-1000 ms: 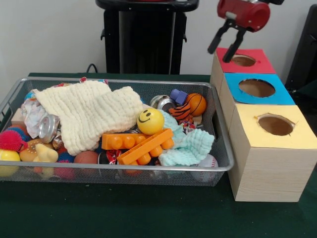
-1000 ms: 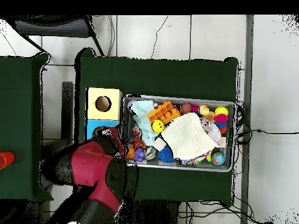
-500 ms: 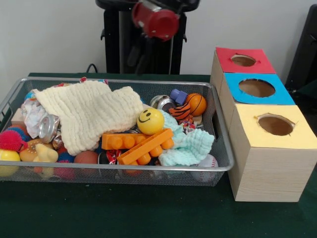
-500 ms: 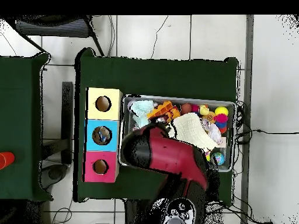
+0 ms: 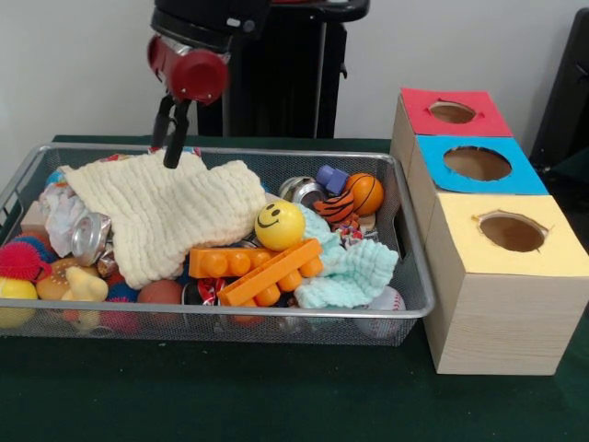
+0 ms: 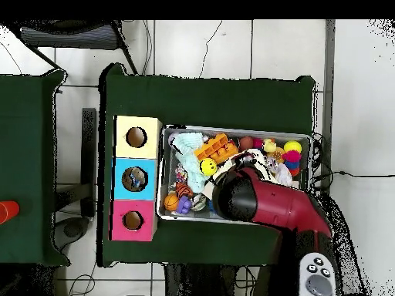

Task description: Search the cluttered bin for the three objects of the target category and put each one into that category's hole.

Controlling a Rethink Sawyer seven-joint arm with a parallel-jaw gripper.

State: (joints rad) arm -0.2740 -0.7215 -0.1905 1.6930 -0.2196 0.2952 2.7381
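Observation:
The wire mesh bin (image 5: pixel 230 311) stands on the dark green table, full of toys and cloths. My gripper (image 5: pixel 168 147) hangs open and empty over the bin's far left part, its tips just above the far edge of a cream knitted cloth (image 5: pixel 166 216). A crumpled whitish piece (image 5: pixel 57 207) lies at the bin's left end; I cannot tell whether it is plastic or cloth. No other see-through plastic piece shows. The blue-topped hole (image 5: pixel 477 163) is the middle one on the wooden box, right of the bin. In the overhead view the arm (image 6: pixel 258 200) covers the bin's middle, and something pale shows inside the blue hole (image 6: pixel 134 179).
A red-topped hole (image 5: pixel 452 112) and a yellow-topped hole (image 5: pixel 512 232) flank the blue one. In the bin lie a yellow smiley ball (image 5: pixel 279 225), orange bricks (image 5: pixel 258 267), a mint cloth (image 5: pixel 354 272), a small basketball (image 5: pixel 365 191) and a silver can (image 5: pixel 90 238).
The gripper has swung from above the red-topped hole, across the back of the table, to the bin's far left part and come down toward the cream cloth.

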